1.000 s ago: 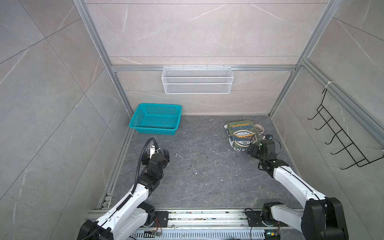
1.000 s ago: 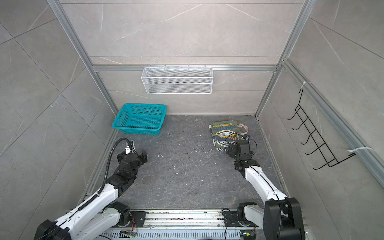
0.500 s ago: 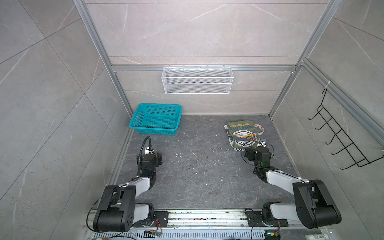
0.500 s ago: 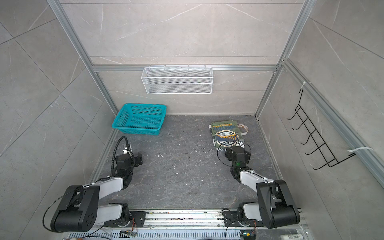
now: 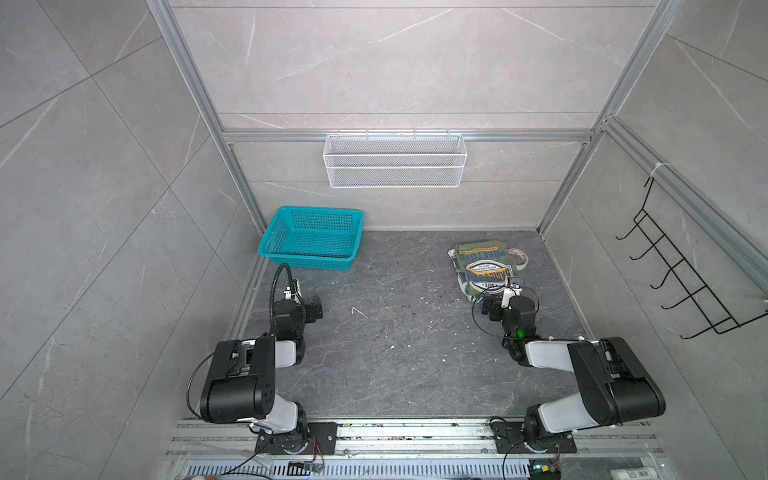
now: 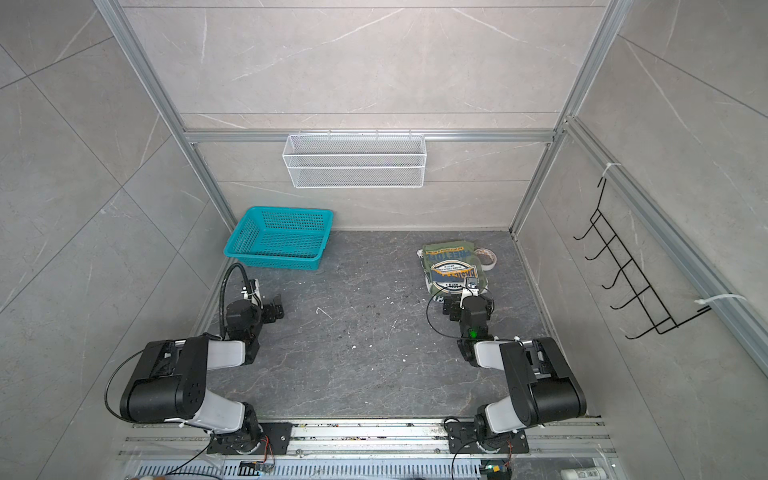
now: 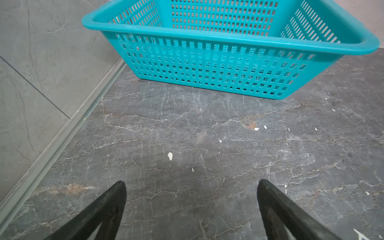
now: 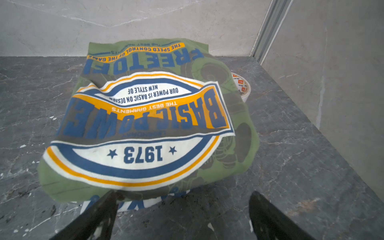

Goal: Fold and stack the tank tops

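Olive green cloth tank top folded atop white cloth tank top, frame right; task judged done. Left gripper, right gripper spread, empty.

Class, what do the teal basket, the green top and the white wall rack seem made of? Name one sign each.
Teal basket: probably moulded plastic; smooth rim, even slots.
Green top: soft matte cloth; creases, printed graphic.
White wall rack: likely painted wire mesh; fine grid.
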Available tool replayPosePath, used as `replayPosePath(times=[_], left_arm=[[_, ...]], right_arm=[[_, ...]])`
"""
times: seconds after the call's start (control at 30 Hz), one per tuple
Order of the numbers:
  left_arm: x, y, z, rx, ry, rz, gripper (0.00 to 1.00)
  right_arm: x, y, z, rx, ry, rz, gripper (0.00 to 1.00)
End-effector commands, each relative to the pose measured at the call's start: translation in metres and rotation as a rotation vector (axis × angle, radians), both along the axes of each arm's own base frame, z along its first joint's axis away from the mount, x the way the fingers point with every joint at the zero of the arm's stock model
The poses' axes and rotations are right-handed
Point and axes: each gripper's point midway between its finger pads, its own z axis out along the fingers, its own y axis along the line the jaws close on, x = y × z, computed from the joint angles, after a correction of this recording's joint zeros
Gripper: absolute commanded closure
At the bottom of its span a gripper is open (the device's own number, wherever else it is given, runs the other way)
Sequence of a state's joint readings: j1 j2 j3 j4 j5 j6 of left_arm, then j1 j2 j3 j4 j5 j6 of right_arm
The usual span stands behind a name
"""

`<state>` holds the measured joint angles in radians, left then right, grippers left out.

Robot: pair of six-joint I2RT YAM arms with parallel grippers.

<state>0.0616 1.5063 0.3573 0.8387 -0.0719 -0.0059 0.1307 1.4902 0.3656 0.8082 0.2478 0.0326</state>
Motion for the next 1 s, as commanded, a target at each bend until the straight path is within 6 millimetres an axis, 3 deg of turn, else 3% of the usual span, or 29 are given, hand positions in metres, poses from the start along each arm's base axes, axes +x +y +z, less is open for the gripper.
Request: replayPosePath(times=[0.0, 0.97], left_arm=[[0.0019, -0.0005, 0.004, -0.02, -0.013, -0.003, 0.0], [0.0013, -0.0004, 0.0036, -0.02, -0.01, -0.002, 0.0]], right_arm=[[0.0044, 0.0042, 0.0065, -0.003, -0.028, 0.019, 0.01], [0.0029, 0.0043, 0.0035, -0.008, -0.04, 0.015, 0.01]])
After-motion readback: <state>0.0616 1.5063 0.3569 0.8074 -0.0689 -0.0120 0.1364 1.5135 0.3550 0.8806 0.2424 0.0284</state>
